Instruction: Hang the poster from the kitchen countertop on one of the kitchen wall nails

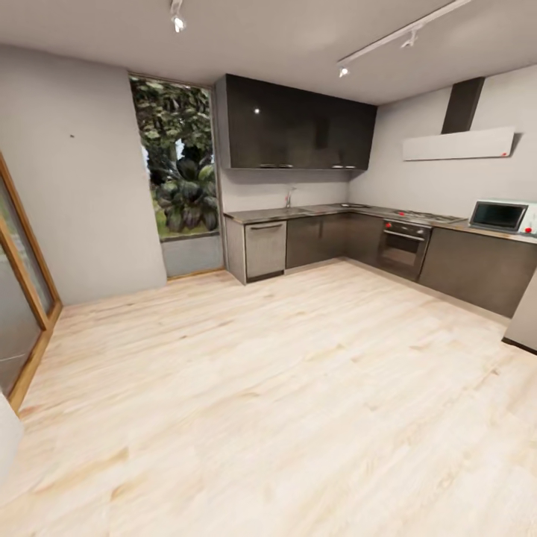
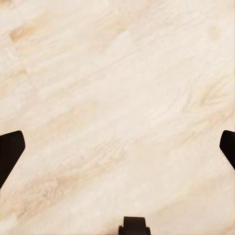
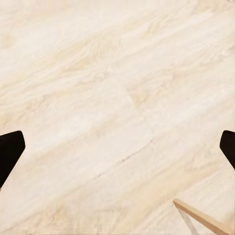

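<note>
Pale wood-plank floor (image 1: 283,388) takes up most of the head view, w/ the kitchen at the far side. Light grey walls (image 1: 82,186) behind; tall window (image 1: 179,160) w/ green foliage between the left wall and the units. Dark glossy upper cabinets (image 1: 298,127) hang over the L-shaped kitchen countertop (image 1: 261,215), which runs along dark base cabinets (image 1: 477,265). The poster can't be made out on it from here, too far off to tell. Along the run: steel dishwasher front (image 1: 265,249), built-in oven (image 1: 403,248), hob (image 1: 425,217), white microwave (image 1: 501,216), tap (image 1: 288,198). Hood (image 1: 459,143) on the right wall. Tiny dark nail-like dot (image 1: 71,136) on the left wall.

L wrist view: left gripper (image 2: 117,149) over bare planks, dark fingertips (image 2: 10,152) far apart, nothing between. R wrist view: right gripper (image 3: 117,149) same, spread wide over floor, w/ a light wood strip (image 3: 203,218) at the pic's edge.
</note>
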